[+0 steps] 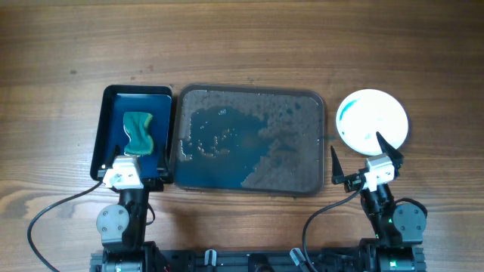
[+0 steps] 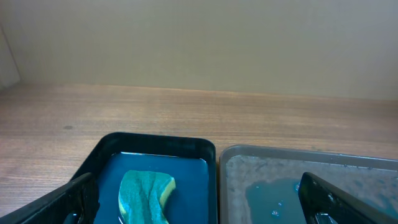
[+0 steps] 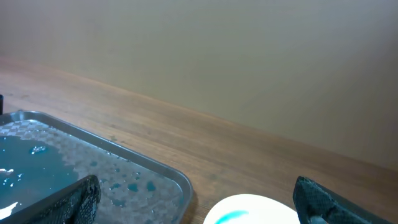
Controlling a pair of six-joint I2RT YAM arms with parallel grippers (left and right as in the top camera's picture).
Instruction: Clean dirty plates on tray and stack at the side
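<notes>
The large dark grey tray point(image 1: 314, 98) lies mid-table, holding blue liquid and droplets and no plates; it also shows in the left wrist view point(image 2: 280, 152) and the right wrist view point(image 3: 155, 168). A round white plate point(image 1: 372, 117) with a blue streak on its left side sits on the table right of the tray; whether more plates lie beneath it I cannot tell. Its edge shows in the right wrist view point(image 3: 249, 208). My right gripper point(image 1: 363, 155) is open and empty just in front of the plate. My left gripper point(image 1: 140, 155) is open and empty.
A smaller dark blue tray point(image 1: 113, 98) left of the grey tray holds a teal and yellow sponge point(image 1: 138, 133), which also shows in the left wrist view point(image 2: 144, 196). Wooden table all round; a plain wall lies beyond its far edge.
</notes>
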